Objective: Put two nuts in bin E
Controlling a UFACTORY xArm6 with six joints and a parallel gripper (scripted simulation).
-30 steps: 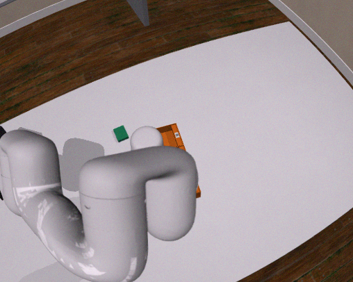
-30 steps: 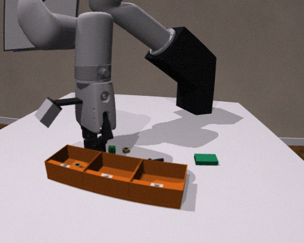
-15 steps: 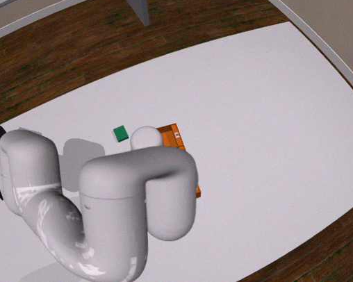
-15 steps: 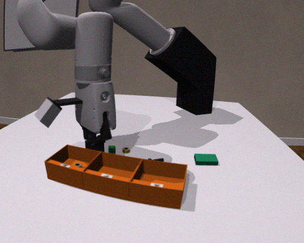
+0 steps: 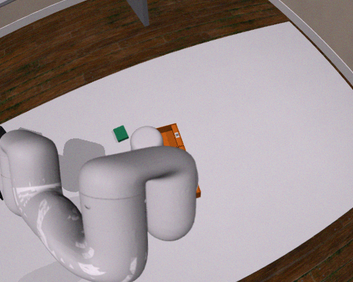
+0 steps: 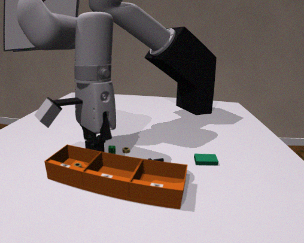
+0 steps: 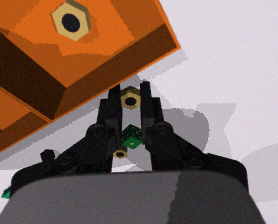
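Your gripper [image 7: 131,102] points straight down behind the orange three-compartment bin tray [image 6: 157,197], its black fingers pinched narrow on a brass hex nut [image 7: 130,99] that sits between their tips, low over the white table [image 6: 244,193]. A second brass nut [image 6: 77,164] already lies in the tray's left end compartment; you cannot read its label. A third nut [image 6: 126,149] rests on the table behind the tray, just beside a small green block [image 6: 111,149]. A flat green slab [image 6: 206,159] lies well apart to the right.
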